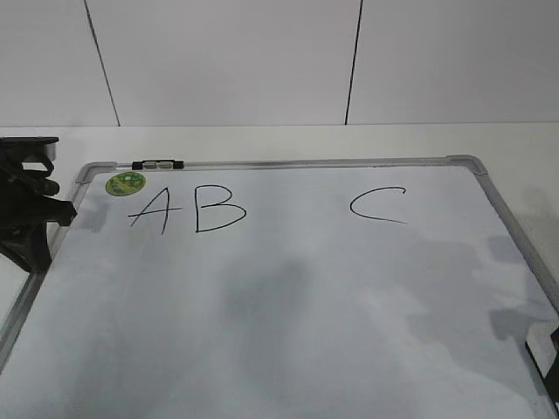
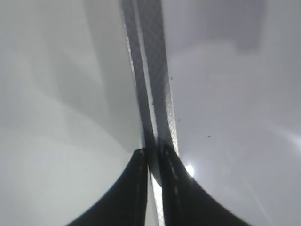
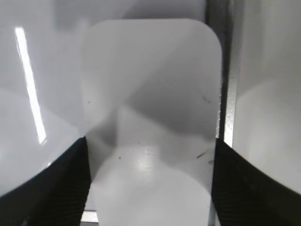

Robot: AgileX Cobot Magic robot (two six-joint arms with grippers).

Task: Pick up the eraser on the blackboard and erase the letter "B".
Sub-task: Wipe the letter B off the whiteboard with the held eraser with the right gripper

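Right gripper (image 3: 150, 188) down at the near right corner of the blackboard (image 1: 288, 332), jaws spread wide, one dark finger on each side of the eraser (image 3: 150, 113). Eraser lying flat between the fingers, white top facing the wrist camera, its right edge just beside the board's grey frame (image 3: 225, 94). Squeeze already on; fingers closed against the flanks.

Judged step: gripping the eraser. Worth keeping the pinch steady, so both fingers stay on the long sides together and the block doesn't twist against the frame. Straight lift afterwards, keeping the base level for a flat wipe.

Letter "B" (image 1: 219, 208) far ahead and to the left of that gripper, sitting just beside the "A" (image 1: 155, 209), with the "C" (image 1: 378, 205) well apart on the other side. Tight margin next to the "A", so a short, controlled stroke called for.

Left gripper (image 2: 151, 157) pinched together with nothing between the tips, hovering right over the left frame rail (image 2: 150, 70), well clear of the lettering.
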